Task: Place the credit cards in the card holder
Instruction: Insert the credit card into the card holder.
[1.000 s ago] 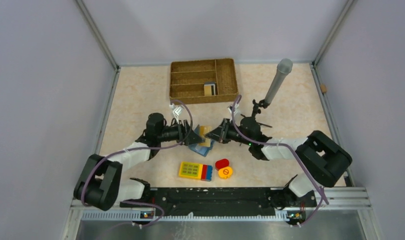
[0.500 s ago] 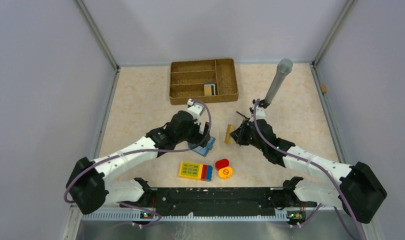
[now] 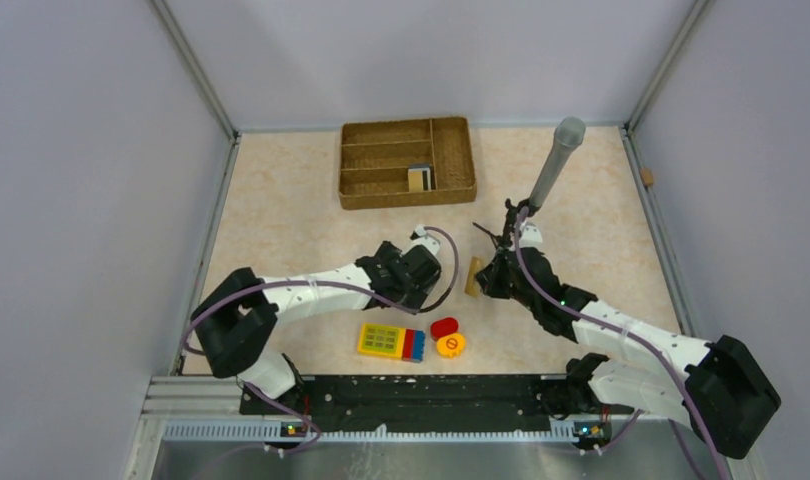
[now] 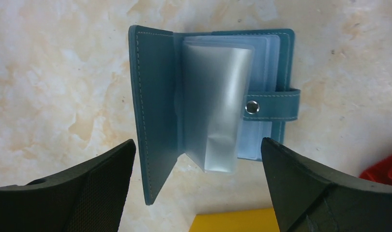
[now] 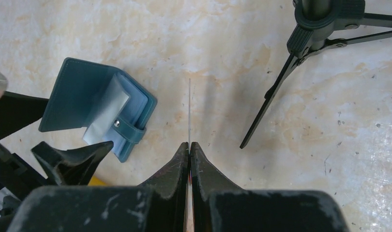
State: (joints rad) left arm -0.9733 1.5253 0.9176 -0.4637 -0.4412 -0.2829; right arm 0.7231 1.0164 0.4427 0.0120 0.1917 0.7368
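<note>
The teal-blue card holder (image 4: 158, 111) lies open on the table, one cover standing up, with clear plastic sleeves (image 4: 218, 106) and a snap tab (image 4: 274, 106). My left gripper (image 4: 198, 142) is open and empty, pointing down above it; in the top view the left gripper (image 3: 421, 285) hides the holder. My right gripper (image 5: 189, 144) is shut on a tan-yellow credit card (image 3: 474, 277), seen edge-on in the right wrist view (image 5: 189, 111), held to the right of the holder (image 5: 95, 106). More cards (image 3: 418, 178) stand in the wicker tray.
The brown wicker divided tray (image 3: 381, 160) is at the back. A small black tripod (image 5: 300, 48) with a grey tube (image 3: 556, 160) stands right of my right gripper. The yellow keypad block (image 3: 391, 342) and red and orange round pieces (image 3: 446, 336) lie near the holder.
My left gripper has dropped and turned downward over the open holder. My right gripper has pulled the tan card away from the holder, a little to the right.
</note>
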